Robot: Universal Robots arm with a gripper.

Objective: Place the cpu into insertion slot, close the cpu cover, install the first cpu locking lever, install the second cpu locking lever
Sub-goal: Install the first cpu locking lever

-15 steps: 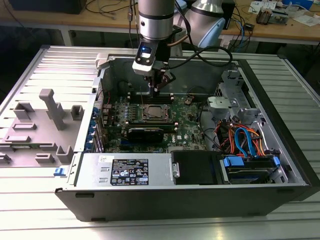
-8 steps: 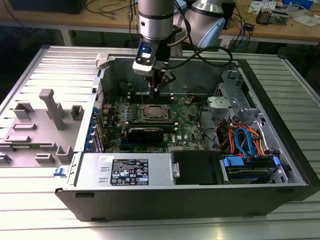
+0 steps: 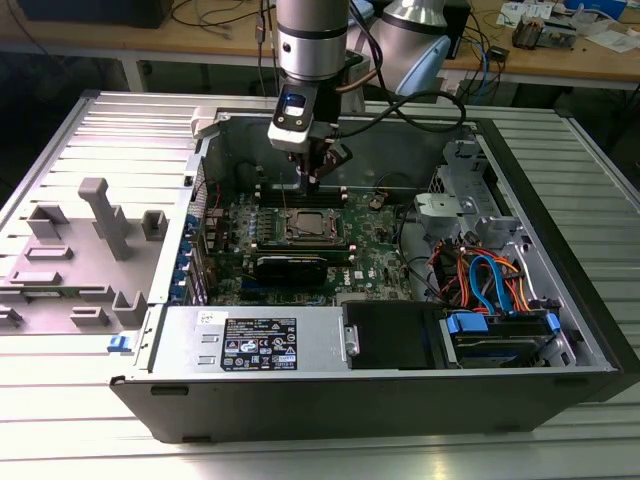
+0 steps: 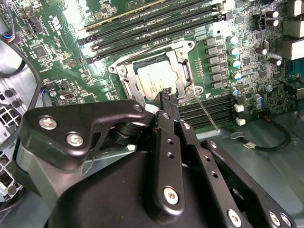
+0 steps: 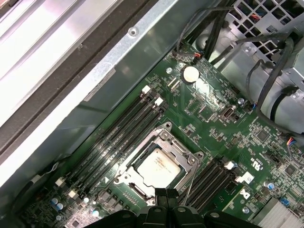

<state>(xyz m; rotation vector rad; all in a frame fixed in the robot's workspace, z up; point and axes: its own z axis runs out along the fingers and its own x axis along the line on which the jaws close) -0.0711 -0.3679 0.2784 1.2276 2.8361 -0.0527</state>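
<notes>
The cpu (image 4: 156,80) (image 5: 159,167) lies silvery and flat in the insertion slot (image 3: 308,226) on the green motherboard (image 5: 213,102). The cpu cover (image 4: 183,71) (image 5: 184,153) is down around it, and the chip's top shows through its cut-out. One thin metal locking lever (image 4: 205,113) (image 5: 190,183) sticks out at an angle beside the socket. My gripper (image 4: 166,95) (image 5: 166,193) (image 3: 313,181) hovers just above the socket's edge near that lever. Its black fingers are shut together with nothing between them.
Long black memory slots (image 5: 118,137) (image 4: 156,21) run on both sides of the socket. The case's metal wall (image 5: 95,76) is close by. Black cables (image 5: 266,61) and a drive cage (image 3: 470,200) lie toward the exterior view's right. A black card (image 3: 290,265) sits near the socket.
</notes>
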